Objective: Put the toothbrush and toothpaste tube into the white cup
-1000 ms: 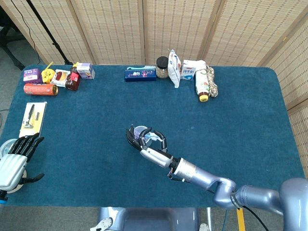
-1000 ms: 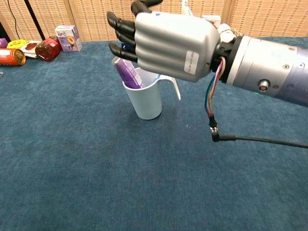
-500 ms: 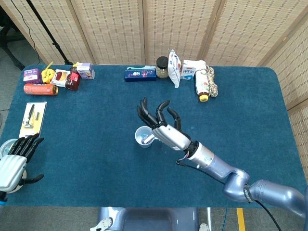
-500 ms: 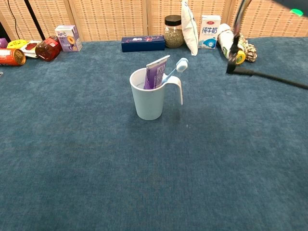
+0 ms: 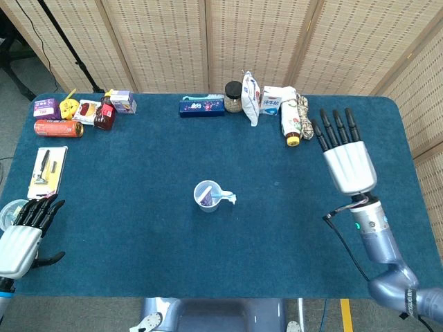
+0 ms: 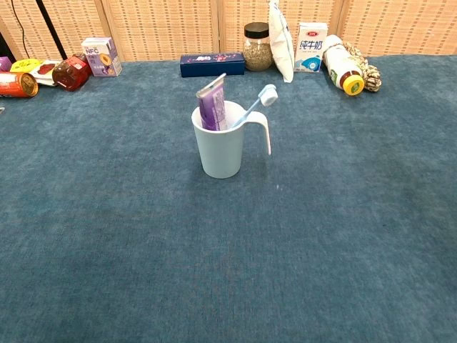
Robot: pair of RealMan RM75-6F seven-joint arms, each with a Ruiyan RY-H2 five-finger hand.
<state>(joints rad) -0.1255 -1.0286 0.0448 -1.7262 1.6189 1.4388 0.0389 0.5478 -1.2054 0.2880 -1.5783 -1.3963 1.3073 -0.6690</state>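
The white cup (image 6: 223,148) stands upright mid-table, seen from above as the cup (image 5: 207,196) in the head view. A purple toothpaste tube (image 6: 212,108) stands in it, beside a pale blue toothbrush (image 6: 257,104) whose head leans out to the right over the handle. My right hand (image 5: 347,153) hovers far to the right of the cup, fingers straight and apart, holding nothing. My left hand (image 5: 26,232) hovers at the table's front left corner, fingers extended, empty. Neither hand appears in the chest view.
Along the back edge sit a dark blue box (image 5: 201,106), a jar (image 5: 233,97), a white pouch (image 5: 250,88), a milk carton (image 5: 274,100) and a bottle (image 5: 291,121) with rope. Cans and small boxes (image 5: 76,113) crowd the back left. A packaged razor lies at the left edge.
My right hand has let go above the cup and pulled away to the right, out of the chest view. The toothpaste tube has shifted to the cup's left side. The left hand has stayed put.
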